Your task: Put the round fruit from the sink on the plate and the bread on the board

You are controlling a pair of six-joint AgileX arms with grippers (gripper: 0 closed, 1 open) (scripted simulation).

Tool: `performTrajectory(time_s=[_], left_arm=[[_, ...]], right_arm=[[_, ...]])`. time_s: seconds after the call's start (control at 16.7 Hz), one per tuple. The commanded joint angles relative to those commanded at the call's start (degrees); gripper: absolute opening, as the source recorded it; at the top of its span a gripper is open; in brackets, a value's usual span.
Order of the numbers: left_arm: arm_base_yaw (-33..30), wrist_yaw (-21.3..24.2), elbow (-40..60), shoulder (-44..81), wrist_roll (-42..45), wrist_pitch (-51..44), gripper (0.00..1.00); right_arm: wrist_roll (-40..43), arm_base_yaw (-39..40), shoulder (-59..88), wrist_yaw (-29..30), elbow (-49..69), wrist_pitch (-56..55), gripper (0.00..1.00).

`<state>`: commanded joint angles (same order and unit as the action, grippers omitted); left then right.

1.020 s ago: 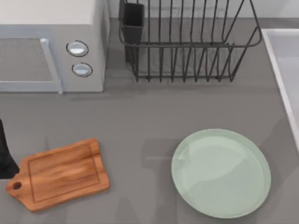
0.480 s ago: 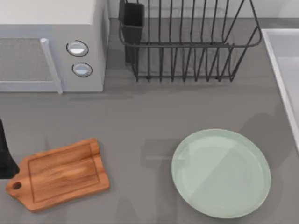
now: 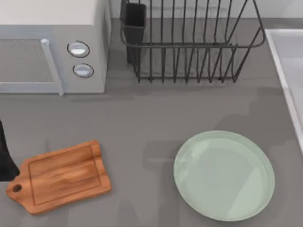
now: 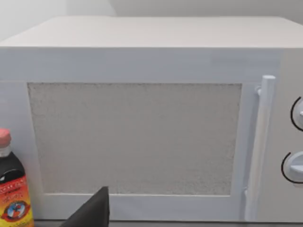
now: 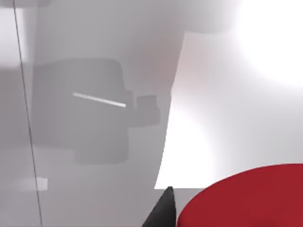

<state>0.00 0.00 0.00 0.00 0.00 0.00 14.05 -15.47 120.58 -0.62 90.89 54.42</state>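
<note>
Waiting empty, the plate point(image 3: 224, 175) and board point(image 3: 59, 176) show nothing delivered; the right pincer nears the red fruit point(image 5: 246, 198), its grip unclear; no bread is in view.

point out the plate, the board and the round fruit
plate point(image 3: 224, 175): top view, bare middle of its mint-green face
board point(image 3: 61, 176): top view, centre of the wooden surface
round fruit point(image 5: 246, 198): right wrist view, its red skin
</note>
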Motion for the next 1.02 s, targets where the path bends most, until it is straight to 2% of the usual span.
performTrajectory(time_s=[0.24, 0.78, 1.02], left_arm=[[0.0, 0.0, 0.0, 0.0, 0.0, 0.0, 1.0], [0.0, 0.0, 0.0, 0.0, 0.0, 0.0, 1.0], [0.0, 0.0, 0.0, 0.0, 0.0, 0.0, 1.0]], right_arm=[[-9.06, 9.39, -4.12, 0.24, -0.61, 2.82, 0.0], [-36.29, 36.99, -13.57, 0.61, -5.45, 11.15, 0.0], [-45.88, 46.57, -16.48, 0.64, -7.4, 13.99, 0.0]])
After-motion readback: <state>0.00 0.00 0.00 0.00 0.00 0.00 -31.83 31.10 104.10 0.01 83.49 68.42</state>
